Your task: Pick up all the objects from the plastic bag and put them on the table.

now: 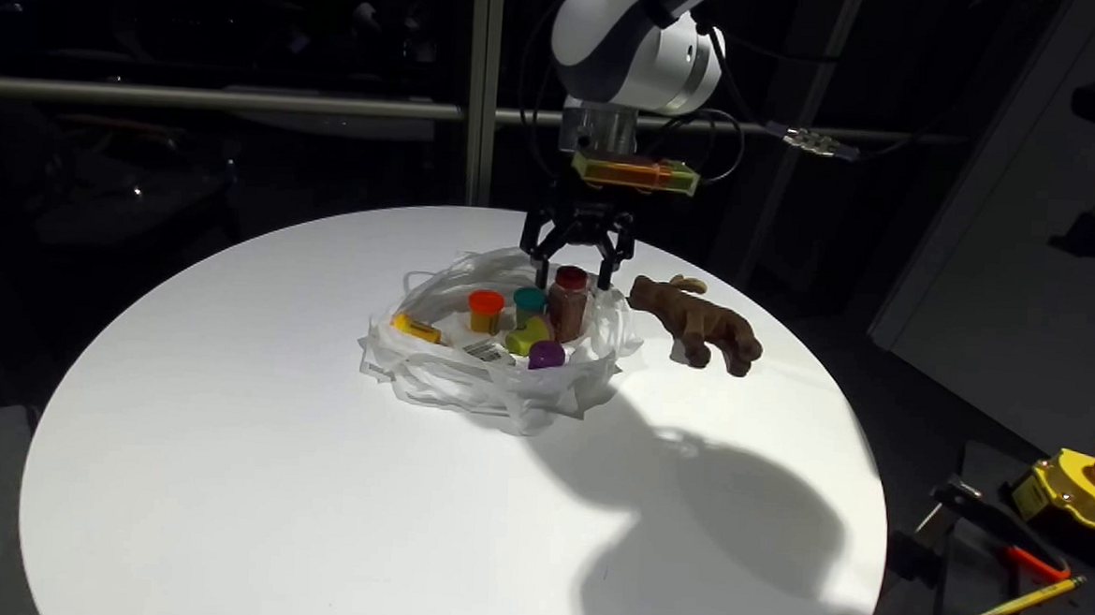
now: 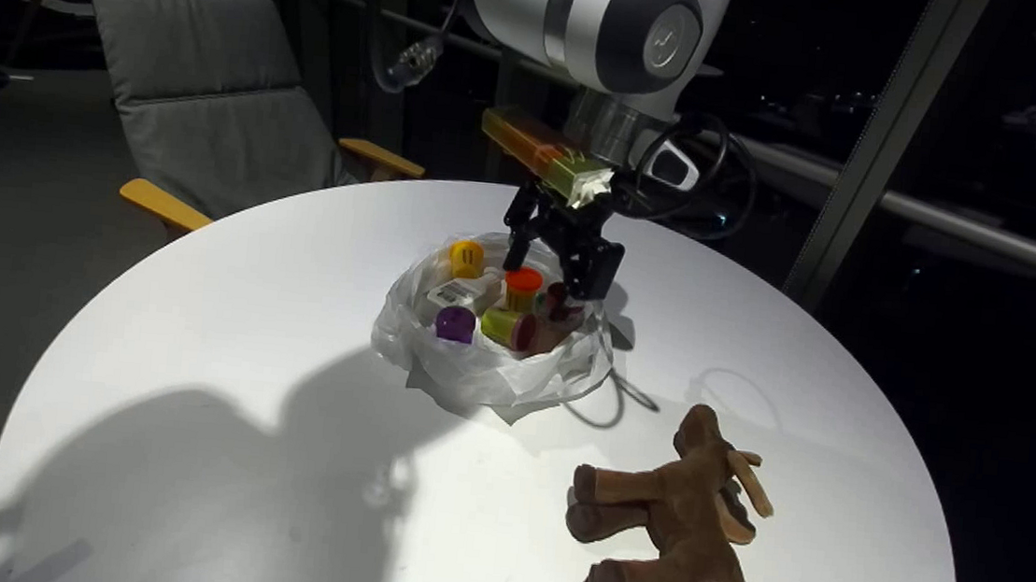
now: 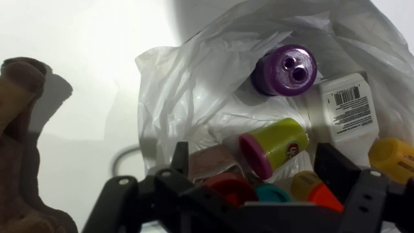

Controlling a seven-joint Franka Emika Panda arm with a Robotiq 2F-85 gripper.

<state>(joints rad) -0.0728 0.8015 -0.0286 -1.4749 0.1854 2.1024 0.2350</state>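
Here: plastic bag (image 1: 506, 390) holding red-capped bottle (image 1: 567, 310), tubs (image 3: 280, 144), purple sharpener (image 3: 284, 71).

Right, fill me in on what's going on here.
A robot arm seems to be unpacking a plastic bag onto the round white table. Its jaws stand open over the bag, near the red-capped bottle, gripping nothing. The brown toy animal lies outside the bag, on the table. With that bottle, the bag holds a purple item, a white bottle, a green tub, a yellow container, an orange-lidded tub and a teal-lidded tub.
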